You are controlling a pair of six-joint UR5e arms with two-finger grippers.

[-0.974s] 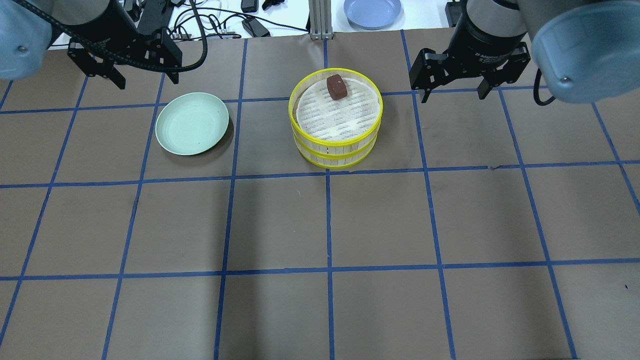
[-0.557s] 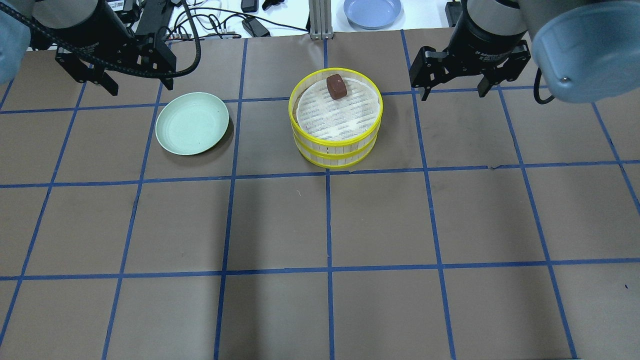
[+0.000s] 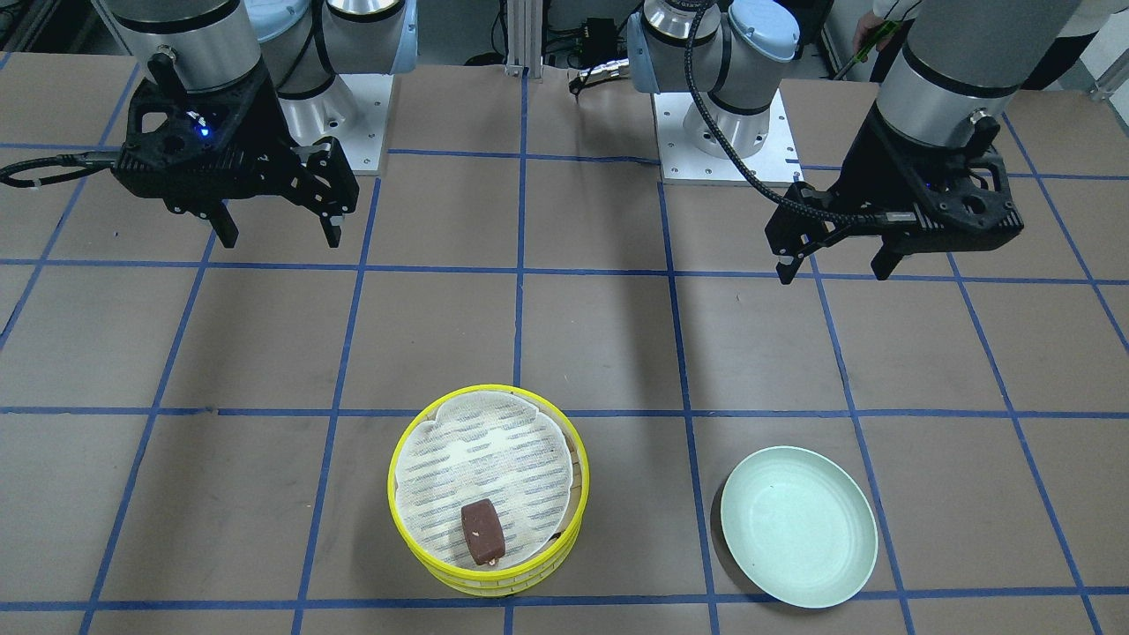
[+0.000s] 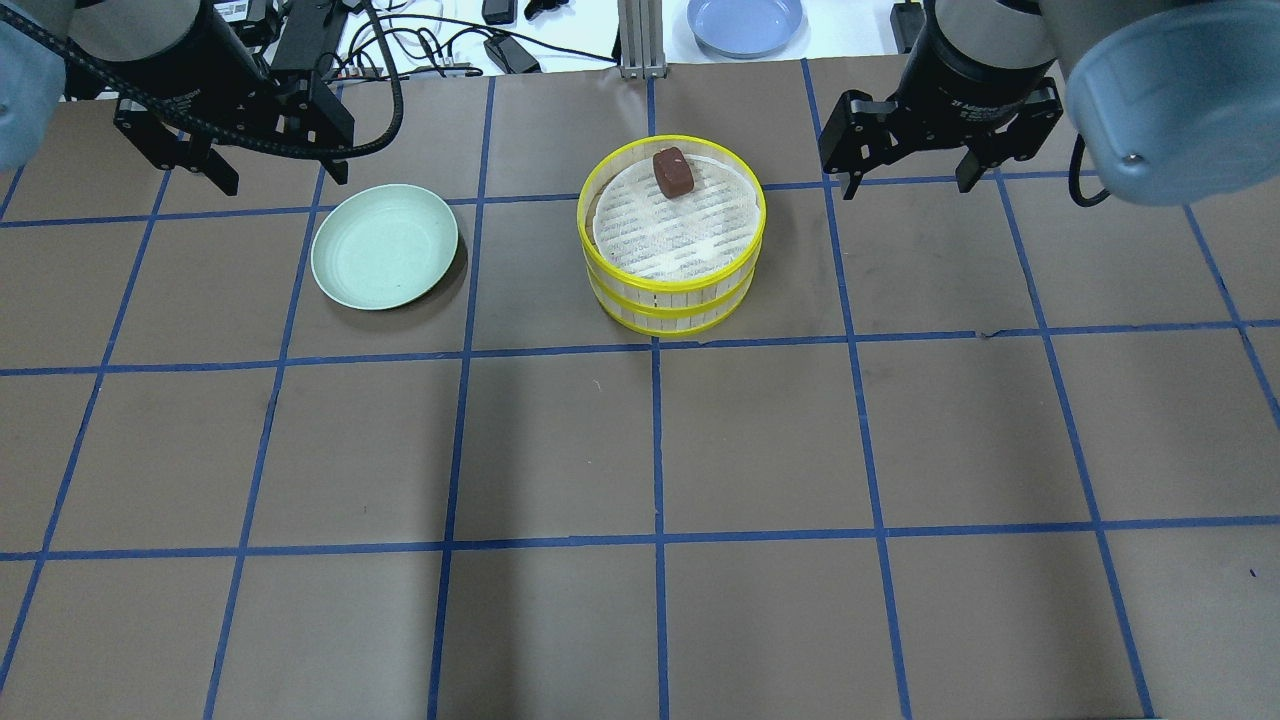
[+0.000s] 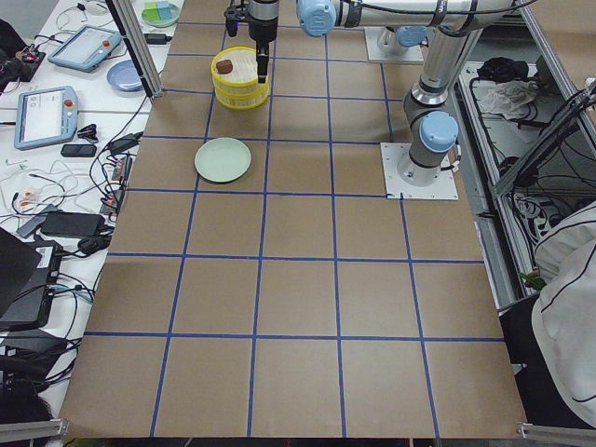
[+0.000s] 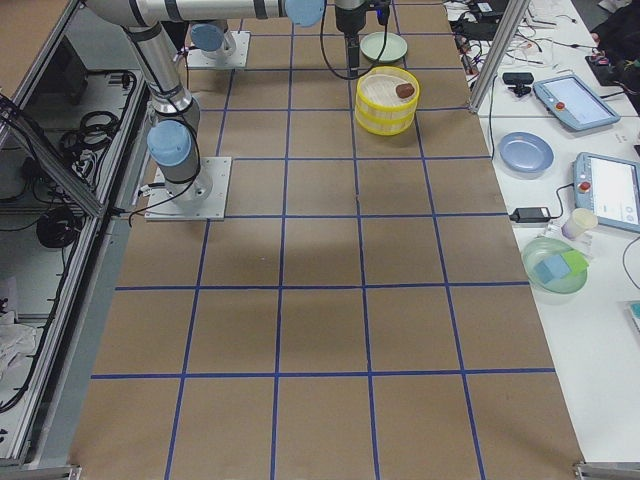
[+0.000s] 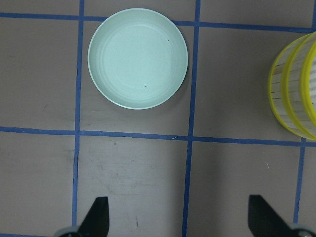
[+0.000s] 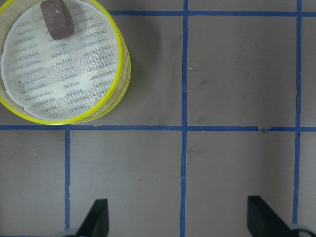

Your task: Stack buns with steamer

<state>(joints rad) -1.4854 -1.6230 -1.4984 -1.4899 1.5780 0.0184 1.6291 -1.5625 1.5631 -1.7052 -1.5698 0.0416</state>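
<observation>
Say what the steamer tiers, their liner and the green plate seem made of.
Steamer tiers: pale slatted walls, matte, probably bamboo or thin wood; bright yellow rims may be plastic or paint. Liner: thin white cloth or paper, its edge wrinkled, with dashed holes. Pale green plate: smooth with faint sheen, likely plastic or melamine, perhaps glazed ceramic.

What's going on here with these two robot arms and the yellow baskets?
Nothing is being held right now. Two yellow-rimmed steamer tiers sit stacked, with a dark brown bun lying in the top one, near its rim. The pale green plate beside them is empty. Both arms hover clear of everything, jaws open.
</observation>
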